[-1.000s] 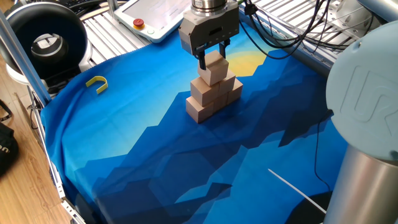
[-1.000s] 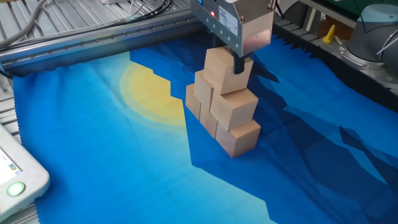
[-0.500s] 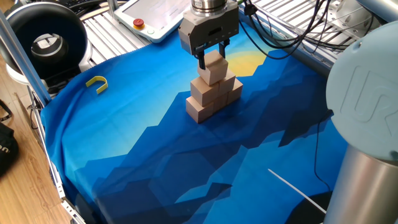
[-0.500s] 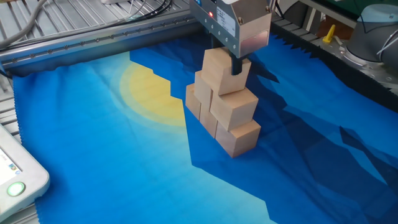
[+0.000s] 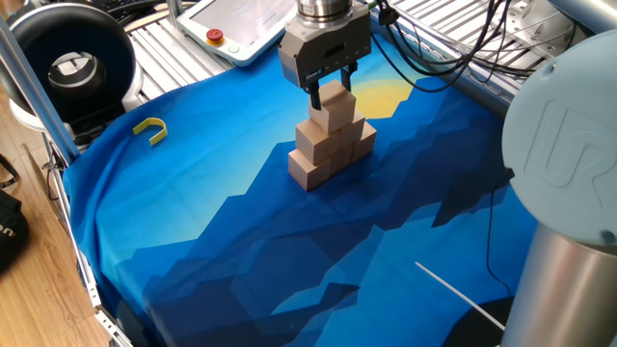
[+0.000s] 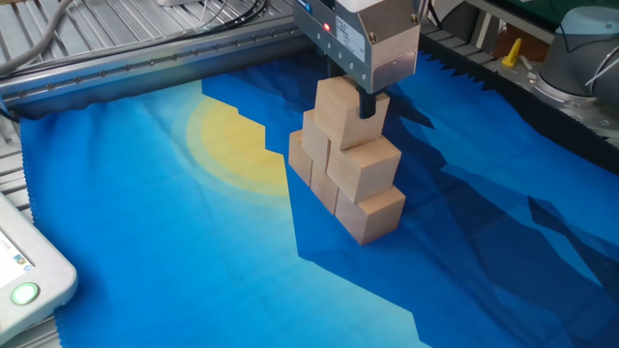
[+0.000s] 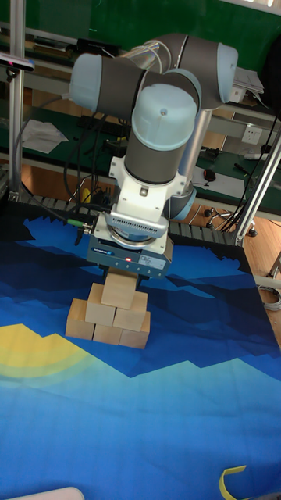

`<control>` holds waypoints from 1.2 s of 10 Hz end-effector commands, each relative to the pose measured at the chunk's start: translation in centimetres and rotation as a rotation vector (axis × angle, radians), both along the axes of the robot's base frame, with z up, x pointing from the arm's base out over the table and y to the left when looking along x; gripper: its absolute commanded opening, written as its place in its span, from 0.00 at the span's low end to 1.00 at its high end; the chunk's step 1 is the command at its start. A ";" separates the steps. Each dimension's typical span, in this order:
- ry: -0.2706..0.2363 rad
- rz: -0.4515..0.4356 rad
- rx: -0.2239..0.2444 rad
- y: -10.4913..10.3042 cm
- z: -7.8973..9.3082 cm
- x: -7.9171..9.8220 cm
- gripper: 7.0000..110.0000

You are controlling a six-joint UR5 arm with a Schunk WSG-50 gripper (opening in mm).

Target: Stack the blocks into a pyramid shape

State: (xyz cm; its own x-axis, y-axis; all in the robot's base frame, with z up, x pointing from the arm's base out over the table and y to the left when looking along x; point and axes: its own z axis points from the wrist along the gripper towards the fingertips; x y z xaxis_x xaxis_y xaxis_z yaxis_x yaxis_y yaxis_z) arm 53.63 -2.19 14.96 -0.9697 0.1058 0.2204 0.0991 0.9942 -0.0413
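1. Foreground, the fixed view with the arm base at its right: a broad bare stretch of the blue cloth (image 5: 289,270) runs from its near edge up to the stack, with nothing lying on it.
2. Cloth's left edge: a small yellow hook piece (image 5: 150,129) lies well apart from the stack, with open cloth between them.
3. Middle: the blocks (image 5: 326,145) form a pyramid near the yellow sun patch (image 6: 232,150), three in the bottom row, two above, touching side by side.
4. The top block (image 6: 340,113) sits on the two middle blocks, its faces roughly square with theirs.
5. The gripper (image 5: 331,93) points straight down over the pyramid, its dark fingers (image 6: 368,103) on opposite faces of the top block; whether they press or stand just clear cannot be told.
6. Behind: the cloth ends at a ribbed metal table (image 6: 145,43) carrying a white pendant (image 5: 241,24).
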 end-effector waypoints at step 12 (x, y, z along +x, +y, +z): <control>-0.011 -0.009 0.025 0.5 -0.1 0.4 0.00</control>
